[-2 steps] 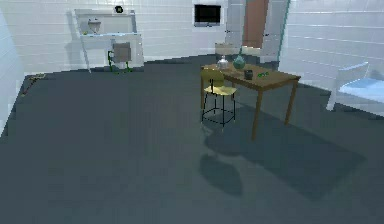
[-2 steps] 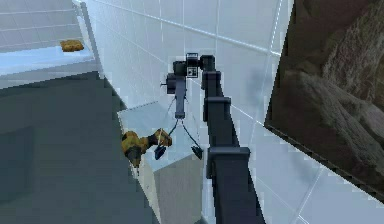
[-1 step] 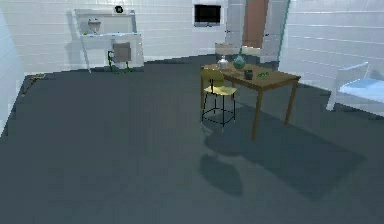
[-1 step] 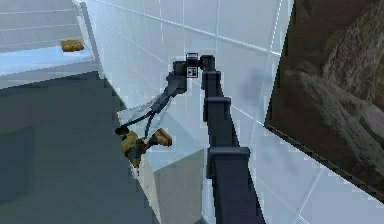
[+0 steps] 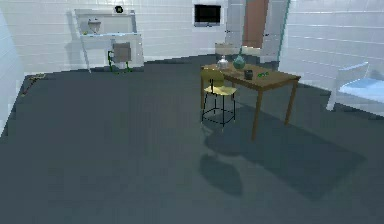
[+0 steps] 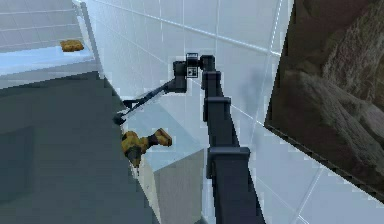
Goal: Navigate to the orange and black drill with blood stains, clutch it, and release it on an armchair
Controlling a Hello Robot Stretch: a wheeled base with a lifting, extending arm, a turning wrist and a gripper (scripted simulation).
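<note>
An orange and black drill (image 6: 146, 142) shows in the arm side view just left of the middle, at the top edge of a white block (image 6: 172, 186). My arm (image 6: 224, 140) rises as a dark bar from the bottom edge, with two white marked squares at its far end. From there the gripper (image 6: 124, 111) reaches down and left, and its thin fingers end just above the drill. I cannot tell whether it holds the drill or the drill rests on the block.
A white tiled wall (image 6: 170, 40) runs behind the arm, with a brown rocky picture (image 6: 335, 90) at right. A pale blue surface (image 6: 40, 62) at upper left bears a small orange thing (image 6: 70, 45). Ahead stand a wooden table (image 5: 262, 80), a yellow chair (image 5: 218, 92), a white desk (image 5: 105, 35) and a white seat with blue cushion (image 5: 360, 92).
</note>
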